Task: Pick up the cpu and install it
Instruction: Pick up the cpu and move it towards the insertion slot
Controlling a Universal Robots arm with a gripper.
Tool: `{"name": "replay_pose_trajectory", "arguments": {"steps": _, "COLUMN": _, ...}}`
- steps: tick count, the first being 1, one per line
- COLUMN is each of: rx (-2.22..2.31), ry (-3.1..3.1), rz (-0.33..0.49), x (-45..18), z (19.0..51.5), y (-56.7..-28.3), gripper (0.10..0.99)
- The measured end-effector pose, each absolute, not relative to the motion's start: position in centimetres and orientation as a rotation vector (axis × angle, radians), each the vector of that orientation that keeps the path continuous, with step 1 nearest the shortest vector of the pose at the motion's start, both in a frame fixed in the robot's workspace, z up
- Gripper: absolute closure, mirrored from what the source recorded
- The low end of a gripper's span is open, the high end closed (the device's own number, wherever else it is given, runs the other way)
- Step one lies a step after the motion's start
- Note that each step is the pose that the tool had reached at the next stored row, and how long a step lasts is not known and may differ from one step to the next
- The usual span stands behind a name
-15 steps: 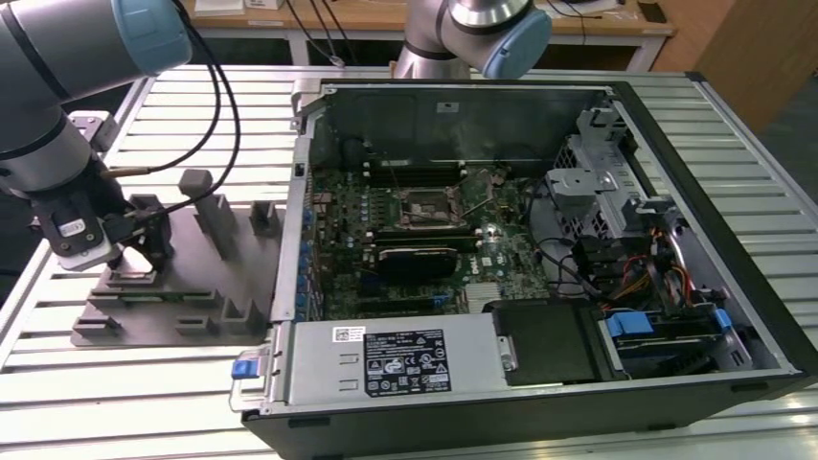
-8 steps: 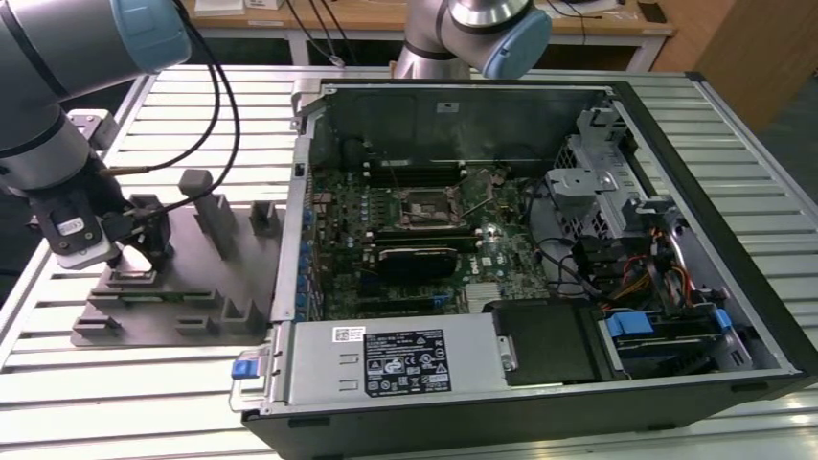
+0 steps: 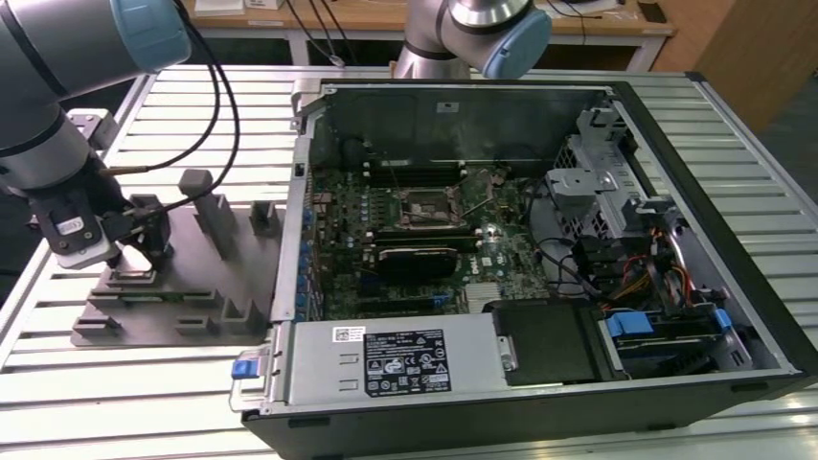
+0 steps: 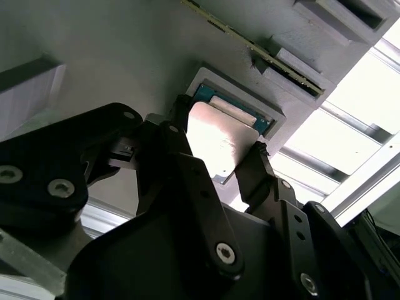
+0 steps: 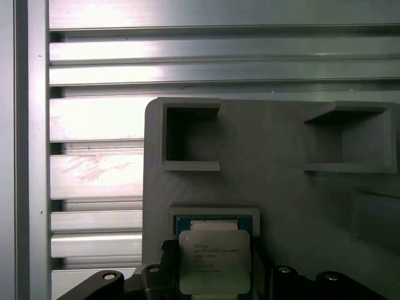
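Grey plastic fixture [image 3: 192, 311] on the exterior view's left: we see the gripper [image 3: 132, 259] down on it, well apart from the open case [image 3: 447, 125]. In the second wrist view the fingers [image 4: 181, 125] pinch the cpu [image 4: 219, 140] by opposite edges (sparing its top plate, we judge). In the first wrist view it still sits in its pocket [image 5: 215, 214].

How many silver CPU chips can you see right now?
1. The small flat square silver-grey cpu is gripped by the black gripper at a recess in the grey plastic fixture. Others could be hidden inside the open computer case.
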State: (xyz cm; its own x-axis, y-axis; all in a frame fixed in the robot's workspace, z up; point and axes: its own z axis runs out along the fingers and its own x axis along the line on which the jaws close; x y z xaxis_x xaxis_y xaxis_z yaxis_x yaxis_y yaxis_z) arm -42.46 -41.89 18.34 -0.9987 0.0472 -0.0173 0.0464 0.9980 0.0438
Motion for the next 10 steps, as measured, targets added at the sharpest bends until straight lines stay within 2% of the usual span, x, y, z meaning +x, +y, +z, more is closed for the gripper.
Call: {"name": "replay_pose_trajectory", "arguments": {"steps": 10, "rx": 0.073, "ry": 3.121, "rz": 0.068, "x": -42.5, "z": 19.9, "y": -41.9, "gripper": 0.541}}
